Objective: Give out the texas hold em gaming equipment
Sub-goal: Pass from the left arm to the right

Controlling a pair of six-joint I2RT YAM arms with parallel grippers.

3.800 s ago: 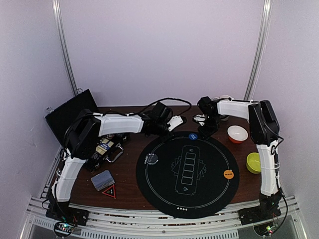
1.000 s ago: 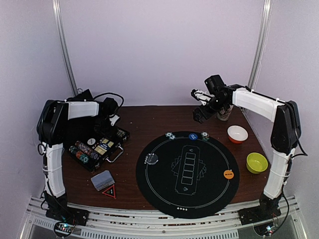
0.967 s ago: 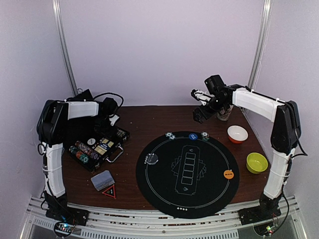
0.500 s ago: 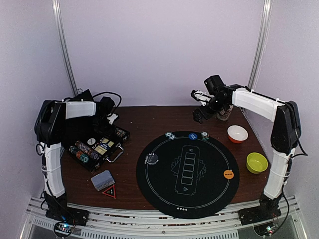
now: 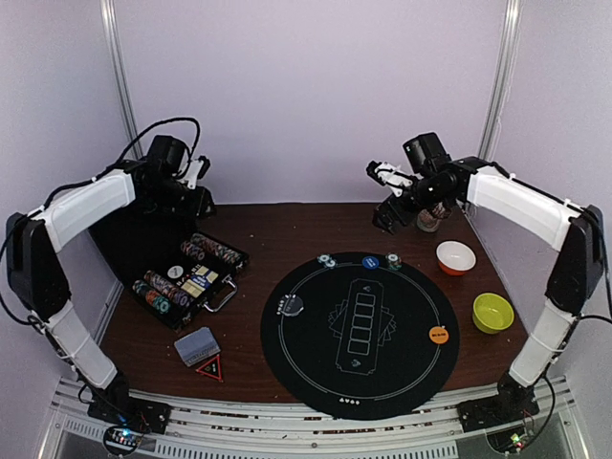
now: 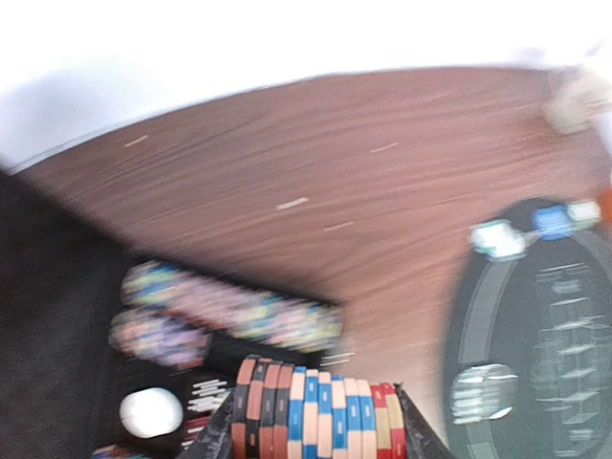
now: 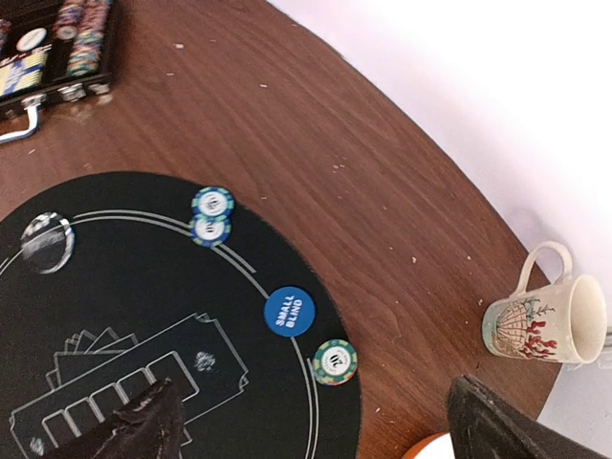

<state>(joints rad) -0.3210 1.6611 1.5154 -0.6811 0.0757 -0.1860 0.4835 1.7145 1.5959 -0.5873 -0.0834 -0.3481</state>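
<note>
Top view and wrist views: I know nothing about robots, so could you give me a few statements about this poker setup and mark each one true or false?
1. The left gripper holds a row of poker chips between its fingers. True.
2. The blue button lies on the bare wood. False: it lies on the black mat, near the mat's far edge.
3. The right gripper is open and holds nothing. True.
4. The green bowl sits on the black mat. False: it sits on the wooden table, to the right of the mat.

Case (image 5: 143,249) lies left of mat (image 5: 306,373); 3 chips (image 5: 327,260) on mat's far rim; probably cards (image 5: 196,346) before case.
</note>
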